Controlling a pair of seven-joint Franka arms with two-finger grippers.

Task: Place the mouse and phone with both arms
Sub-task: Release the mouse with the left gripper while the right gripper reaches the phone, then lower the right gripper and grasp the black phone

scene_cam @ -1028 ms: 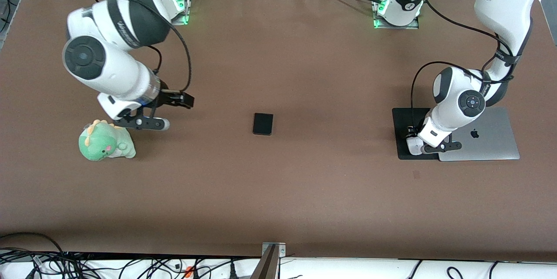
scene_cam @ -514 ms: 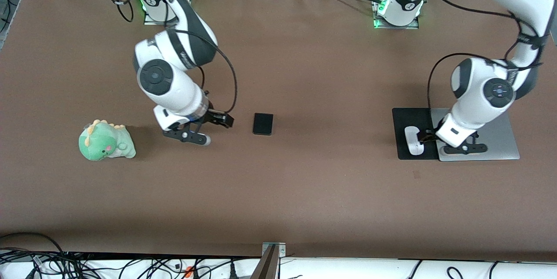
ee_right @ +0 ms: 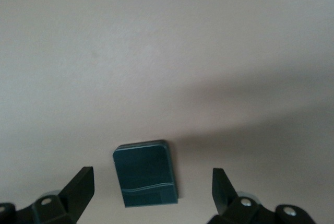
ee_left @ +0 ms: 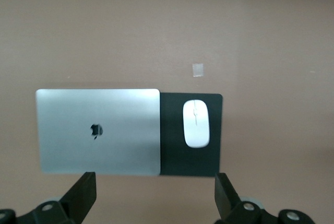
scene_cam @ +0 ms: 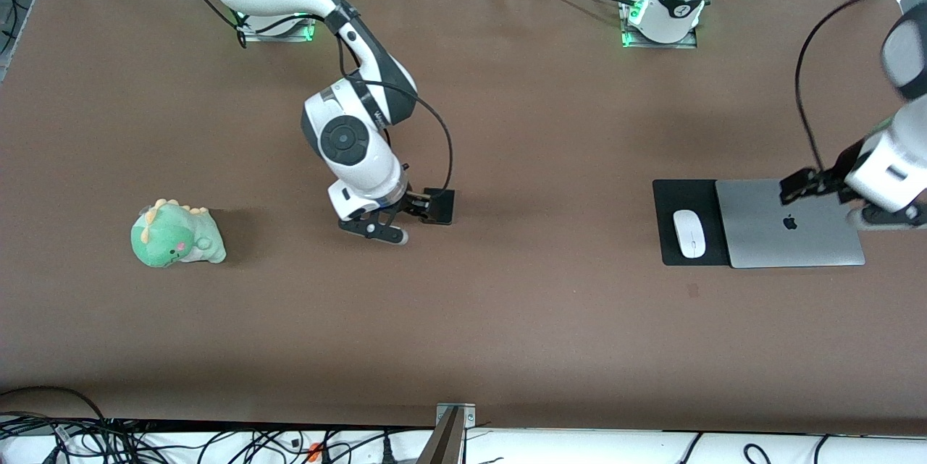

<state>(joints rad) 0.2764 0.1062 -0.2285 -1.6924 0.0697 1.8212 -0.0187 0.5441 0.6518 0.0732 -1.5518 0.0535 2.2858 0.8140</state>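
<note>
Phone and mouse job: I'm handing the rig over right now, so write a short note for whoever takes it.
Right hand: open, empty, low over the table at the phone, which lies flat near the table's middle, not gripped.
Left hand: open, empty, up over the closed silver laptop at the left arm's end.
Mouse: resting on the black mat beside the laptop, free of either hand.
Done: mouse looks placed on the mat.
Left: grasp the phone and place it; its target isn't evident.
The green plush dinosaur sits at the right arm's end.
</note>
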